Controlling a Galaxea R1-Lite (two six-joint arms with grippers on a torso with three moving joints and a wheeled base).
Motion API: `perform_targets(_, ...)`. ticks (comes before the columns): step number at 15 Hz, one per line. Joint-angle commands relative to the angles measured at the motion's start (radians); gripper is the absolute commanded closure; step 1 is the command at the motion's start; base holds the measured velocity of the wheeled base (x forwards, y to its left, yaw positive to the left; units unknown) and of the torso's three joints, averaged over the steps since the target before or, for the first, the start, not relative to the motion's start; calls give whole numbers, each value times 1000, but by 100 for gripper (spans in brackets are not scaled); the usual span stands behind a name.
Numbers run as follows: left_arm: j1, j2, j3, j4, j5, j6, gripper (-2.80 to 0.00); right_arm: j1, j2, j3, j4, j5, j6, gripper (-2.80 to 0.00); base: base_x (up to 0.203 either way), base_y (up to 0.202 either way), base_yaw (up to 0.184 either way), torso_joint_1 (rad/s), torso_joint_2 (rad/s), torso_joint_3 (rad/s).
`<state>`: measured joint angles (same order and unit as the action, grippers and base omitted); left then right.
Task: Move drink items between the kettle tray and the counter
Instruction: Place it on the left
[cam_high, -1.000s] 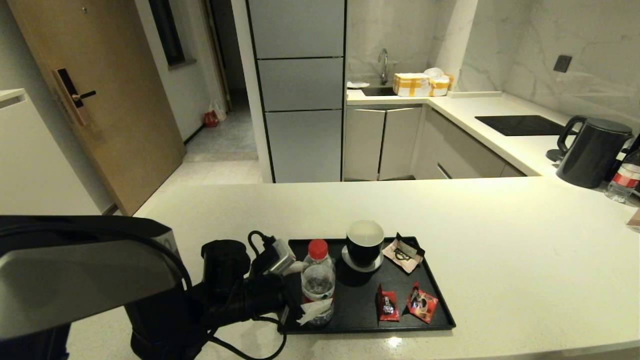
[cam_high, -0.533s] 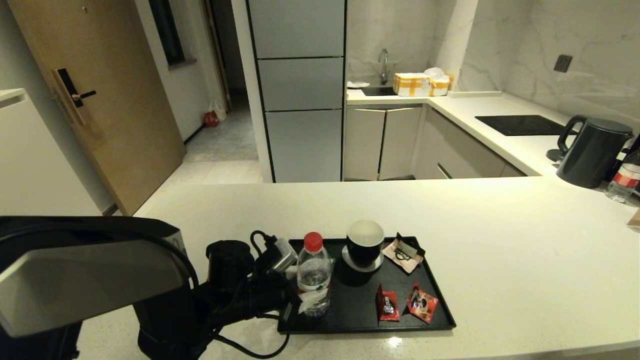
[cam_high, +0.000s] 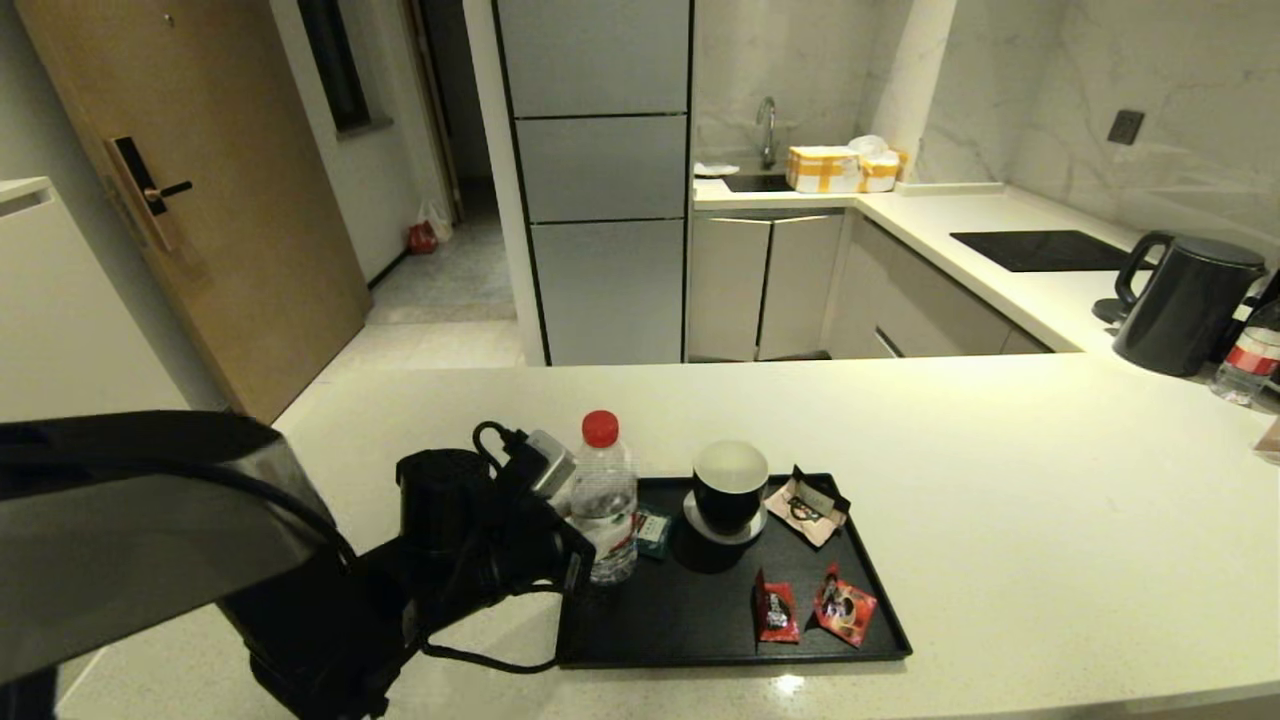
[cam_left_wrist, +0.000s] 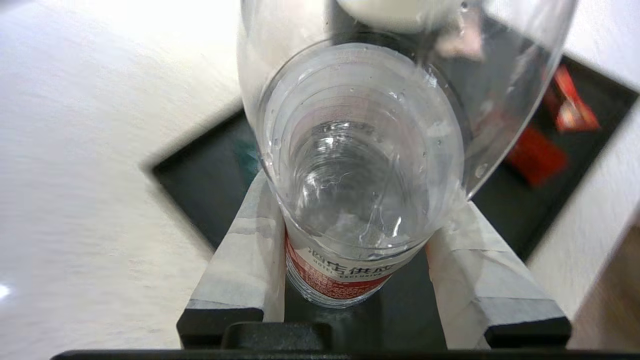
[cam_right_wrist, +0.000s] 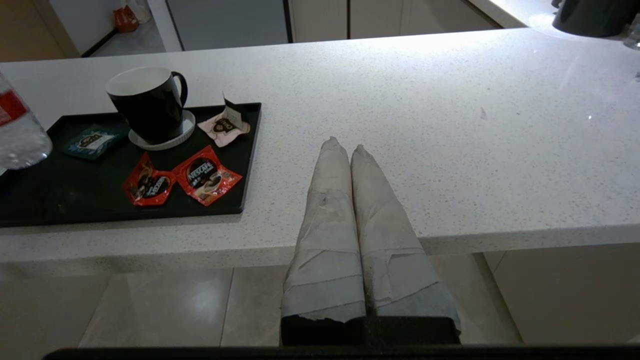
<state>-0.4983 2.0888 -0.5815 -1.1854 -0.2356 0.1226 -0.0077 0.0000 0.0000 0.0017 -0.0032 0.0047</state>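
My left gripper (cam_high: 588, 545) is shut on the clear water bottle (cam_high: 603, 500) with the red cap, gripping it at the red label. The bottle hangs roughly upright above the left end of the black kettle tray (cam_high: 700, 640). In the left wrist view the taped fingers (cam_left_wrist: 245, 260) press both sides of the bottle (cam_left_wrist: 360, 165), with the tray (cam_left_wrist: 200, 185) underneath. Two red sachets (cam_high: 776, 610) (cam_high: 843, 604) lie at the tray's front right. The cream counter (cam_high: 1000, 500) carries the tray. My right gripper (cam_right_wrist: 351, 147) is shut and empty, parked above the counter's front edge.
On the tray stand a black mug (cam_high: 729, 488) on a coaster, a teal sachet (cam_high: 652, 530) and a torn pink sachet (cam_high: 812, 506). A black kettle (cam_high: 1185, 303) and another bottle (cam_high: 1245, 365) stand at the far right, behind them a black hob (cam_high: 1040, 250).
The left gripper closed on the water bottle and lifted it off the tray, up and slightly left. The teal sachet behind it has come into sight. The right arm has not moved.
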Motion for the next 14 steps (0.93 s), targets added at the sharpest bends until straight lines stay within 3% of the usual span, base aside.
perform_targets(1, 4, -138, -80, 212, 96, -8, 0, 0, 0, 3, 0, 0, 0, 0, 0, 0, 0, 0, 0, 0)
perform_targets(3, 51, -191, -151, 342, 217, -38, 0, 2, 0, 2, 0, 0, 0, 0, 0, 0, 0, 0, 0, 0)
perform_targets(5, 132, -188, -153, 354, 331, -65, 0, 0, 0, 2, 0, 0, 0, 0, 0, 0, 0, 0, 0, 0)
perform_targets(9, 209, -153, -56, 324, 390, -101, 0, 1, 0, 2, 0, 0, 0, 0, 0, 0, 0, 0, 0, 0)
perform_targets(14, 217, 27, 181, -48, 375, -100, 0, 1, 0, 2, 0, 0, 0, 0, 0, 0, 0, 0, 0, 0)
